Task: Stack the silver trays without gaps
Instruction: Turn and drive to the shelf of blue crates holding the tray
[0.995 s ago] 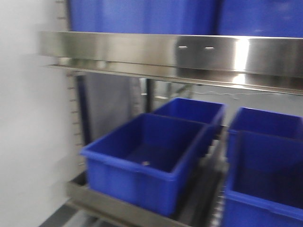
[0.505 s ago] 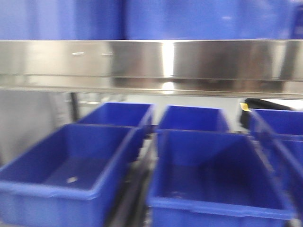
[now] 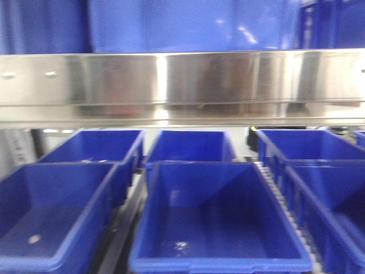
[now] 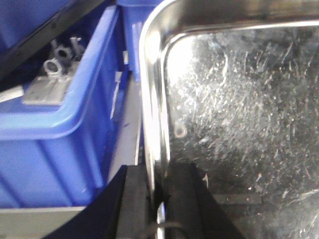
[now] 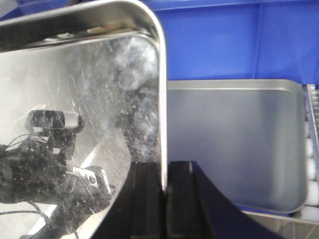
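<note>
A scratched, shiny silver tray (image 4: pixel 239 99) fills the left wrist view, and my left gripper (image 4: pixel 158 172) is shut on its left rim, one black finger on each side of the wall. The same silver tray (image 5: pixel 75 89) shows in the right wrist view, where my right gripper (image 5: pixel 163 167) is shut on its right rim. Below and to the right of it lies a second silver tray (image 5: pixel 234 144), flat and empty. Neither tray nor gripper shows in the front view.
A blue bin (image 4: pixel 60 119) holding metal fittings (image 4: pixel 55 64) stands just left of the held tray. A blue wall (image 5: pixel 224 45) rises behind the lower tray, with white rollers (image 5: pixel 311 164) at its right. Ahead, a brushed-steel shelf rail (image 3: pixel 182 80) runs above rows of blue bins (image 3: pixel 217 222).
In the front view the rail and bins have slid to the left, so the view has swung right along the shelf. More bins have come into sight at the right.
</note>
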### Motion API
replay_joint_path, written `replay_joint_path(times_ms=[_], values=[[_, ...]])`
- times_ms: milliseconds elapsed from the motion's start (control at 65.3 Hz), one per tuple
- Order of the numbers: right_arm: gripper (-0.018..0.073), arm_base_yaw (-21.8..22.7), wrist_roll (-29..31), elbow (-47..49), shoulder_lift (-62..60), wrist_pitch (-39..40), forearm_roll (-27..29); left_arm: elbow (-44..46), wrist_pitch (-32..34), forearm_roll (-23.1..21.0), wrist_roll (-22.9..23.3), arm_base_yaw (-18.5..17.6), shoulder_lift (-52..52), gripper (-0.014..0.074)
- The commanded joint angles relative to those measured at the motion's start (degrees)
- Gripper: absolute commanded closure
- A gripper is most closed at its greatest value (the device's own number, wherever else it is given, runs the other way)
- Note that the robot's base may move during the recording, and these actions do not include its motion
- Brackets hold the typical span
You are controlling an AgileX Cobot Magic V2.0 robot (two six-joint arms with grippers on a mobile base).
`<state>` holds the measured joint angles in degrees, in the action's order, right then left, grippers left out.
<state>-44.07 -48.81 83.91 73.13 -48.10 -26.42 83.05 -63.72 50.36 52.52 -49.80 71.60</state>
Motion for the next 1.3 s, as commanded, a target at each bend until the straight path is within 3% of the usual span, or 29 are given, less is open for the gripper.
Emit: replay_joint_path(times_ms=[0,827,980,1163,1286], values=[[0.0637,-0.64,0.14,0.62,-0.49,10.06,1.51,0.06,3.56,-0.91,-1.31,-0.74,0.71,0.0613],[0.0637,-0.64,0.14,0.62,-0.49,10.06,1.51,0.06,3.56,-0.91,-1.31,-0.74,0.71,0.0613],[0.0637,-0.44,0.25,0.62,0.05,9.06,1.51,0.06,6.01,-1.09,-1.31,-0.61,0.84,0.0613],[0.0637,2.88,0.25,0.88,4.73,7.63,1.51,0.06,10.42,-7.27,-3.19,5.31,3.42,0.0613],[0.0637,5.73,1.69,3.57,9.65,6.67,1.99,0.16,17.2,-18.75,-10.07,11.79,6.04,0.0613]])
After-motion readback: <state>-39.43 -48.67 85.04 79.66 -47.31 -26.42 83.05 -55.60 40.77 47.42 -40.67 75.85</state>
